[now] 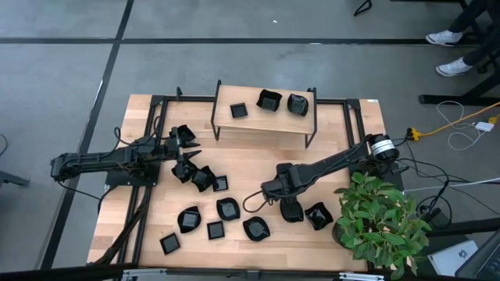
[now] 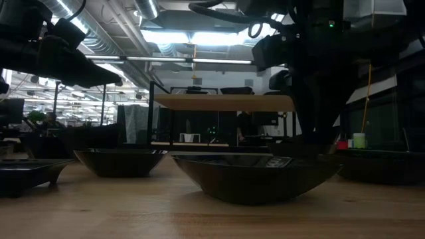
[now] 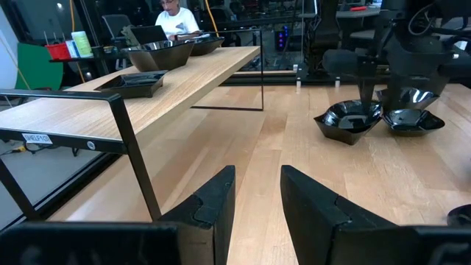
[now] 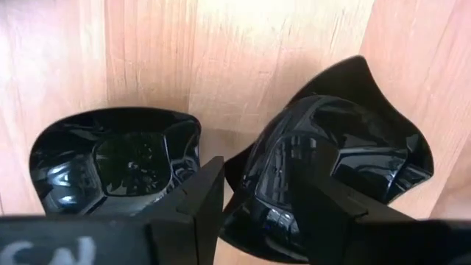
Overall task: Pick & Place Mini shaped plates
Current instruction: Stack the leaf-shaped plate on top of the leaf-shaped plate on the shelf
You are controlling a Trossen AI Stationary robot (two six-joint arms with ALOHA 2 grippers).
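Landmark: wooden shelf (image 1: 264, 117) at the table's far edge.
Plates: three on the shelf; others scattered on the table (image 1: 250, 183) in front of it.
Right gripper (image 4: 254, 195): fingers spread, released, over two plates (image 4: 118, 165), near the plant (image 1: 383, 222).
Left gripper (image 3: 257, 199): fingers parted, holding nothing, left of the shelf.

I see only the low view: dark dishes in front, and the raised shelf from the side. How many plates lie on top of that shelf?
Observer: Three mini shaped plates stand on the shelf, one square and two deeper ones.
Operator: Where is the right pincer?
Observer: The right pincer hangs open, close above two plates that lie side by side near the plant.
Operator: And the left pincer?
Observer: The left pincer is open with nothing between its fingers, and it points across the table toward the shelf.
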